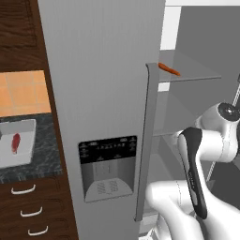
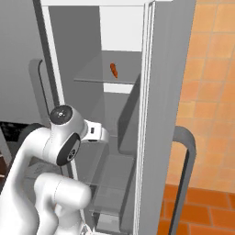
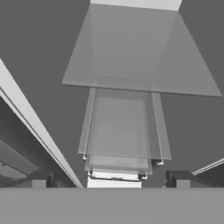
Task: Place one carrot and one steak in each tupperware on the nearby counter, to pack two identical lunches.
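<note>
Orange carrot (image 1: pixel 168 69) on a translucent grey shelf (image 1: pixel 197 74), red-pink steak (image 1: pixel 16 142) in the pale tupperware (image 1: pixel 26 127), black-grey marbled counter (image 1: pixel 47 145), orange tiled wall (image 2: pixel 211 69).

The white arm (image 1: pixel 187 197) rises from the base, bends at a dark-jointed elbow and reaches forward and down. In the right base view its upper link (image 2: pixel 69 137) folds over beside the wrist block. In the hand view the gripper (image 3: pixel 110 180) has its jaws spread wide, the two dark fingertips (image 3: pixel 39 179) far apart with nothing between them.
</note>
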You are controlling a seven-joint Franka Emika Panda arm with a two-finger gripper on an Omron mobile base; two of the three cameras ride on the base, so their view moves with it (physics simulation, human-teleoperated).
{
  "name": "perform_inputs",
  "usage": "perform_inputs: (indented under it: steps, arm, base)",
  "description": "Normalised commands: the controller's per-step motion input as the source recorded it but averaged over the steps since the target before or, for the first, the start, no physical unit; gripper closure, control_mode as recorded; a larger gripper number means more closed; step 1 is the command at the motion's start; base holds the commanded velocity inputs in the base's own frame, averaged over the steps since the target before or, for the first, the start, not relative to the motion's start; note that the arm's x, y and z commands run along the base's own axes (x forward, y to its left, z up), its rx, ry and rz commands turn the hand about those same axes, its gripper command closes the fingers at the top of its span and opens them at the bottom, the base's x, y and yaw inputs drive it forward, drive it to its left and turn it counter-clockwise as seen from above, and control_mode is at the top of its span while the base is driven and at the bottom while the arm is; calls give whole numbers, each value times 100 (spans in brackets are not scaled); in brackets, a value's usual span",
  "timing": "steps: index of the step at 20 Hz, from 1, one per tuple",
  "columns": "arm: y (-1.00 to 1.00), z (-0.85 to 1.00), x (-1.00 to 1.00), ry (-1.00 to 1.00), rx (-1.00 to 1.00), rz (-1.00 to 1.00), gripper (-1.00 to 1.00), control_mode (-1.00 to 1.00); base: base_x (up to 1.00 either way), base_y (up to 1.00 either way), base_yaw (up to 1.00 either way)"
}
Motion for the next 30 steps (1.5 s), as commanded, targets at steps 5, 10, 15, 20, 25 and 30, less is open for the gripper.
perform_inputs:
  steps: [5,10,15,20,25,30]
  arm:
    - [-3,88,-3,2,0,0,-100,-100]
    - [-2,91,6,0,0,0,-100,-100]
    - [-1,96,10,1,0,0,-100,-100]
    - [-3,65,14,-21,4,0,-100,-100]
    - [-1,42,20,-31,6,0,-100,-100]
    - [-3,16,58,-4,0,0,-100,-100]
  base:
    - [0,0,0]
    - [0,0,0]
    - [0,0,0]
    - [0,0,0]
    - [0,0,0]
    - [0,0,0]
